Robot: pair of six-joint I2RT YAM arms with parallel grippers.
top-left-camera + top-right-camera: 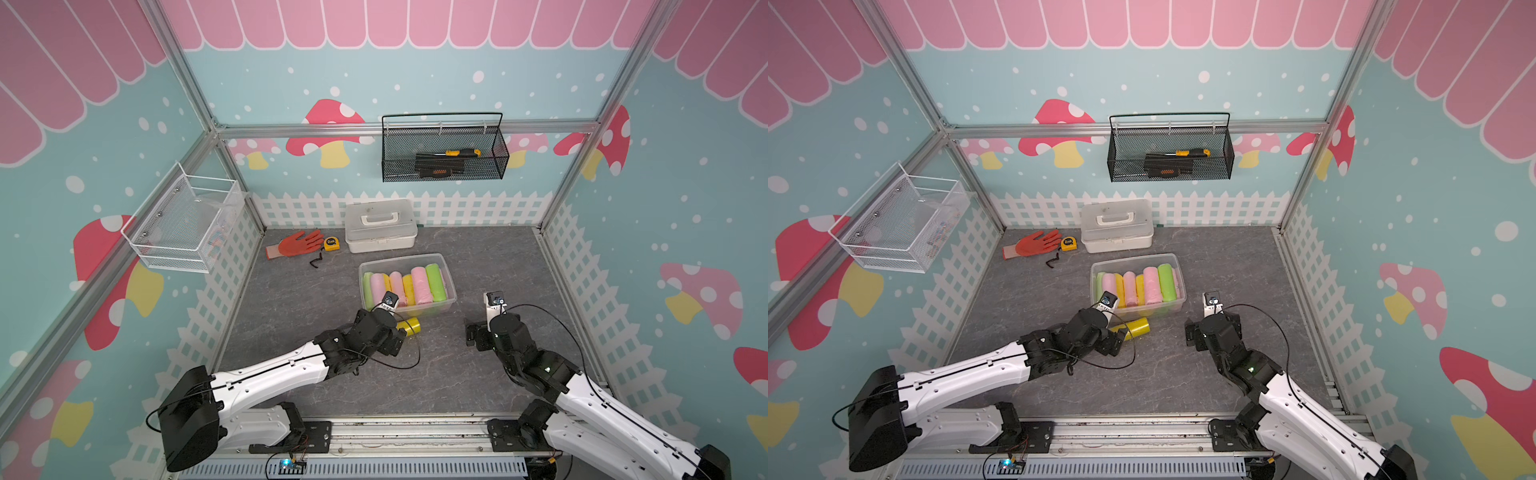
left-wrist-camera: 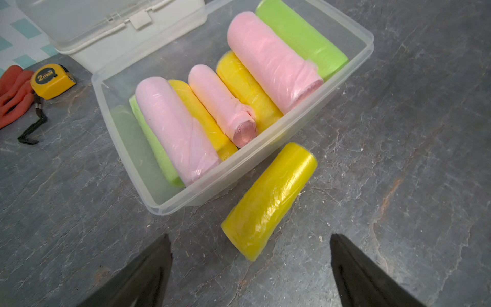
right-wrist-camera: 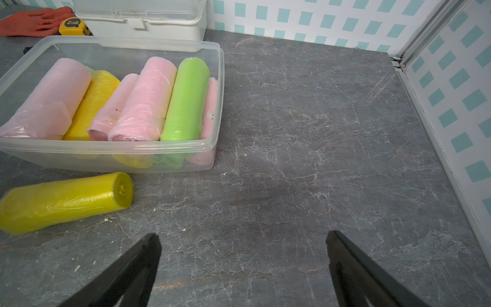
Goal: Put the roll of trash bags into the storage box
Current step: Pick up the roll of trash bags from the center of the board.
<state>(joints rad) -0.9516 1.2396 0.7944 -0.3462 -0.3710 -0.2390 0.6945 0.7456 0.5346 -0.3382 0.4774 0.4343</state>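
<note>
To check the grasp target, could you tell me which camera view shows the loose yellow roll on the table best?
The left wrist view: the whole yellow roll lies unobstructed beside the storage box. The right wrist view shows it at the picture's edge; in both top views the left arm hides part of it.

in both top views: high above the near rail [image 1: 415, 434], facing down and forward over the whole grey floor [image 1: 291, 299], far off. left wrist: low, close, storage box [image 2: 148, 186] centre frame. right wrist: equally close, same box upper left, yellow roll [image 3: 61, 202] shared too.
</note>
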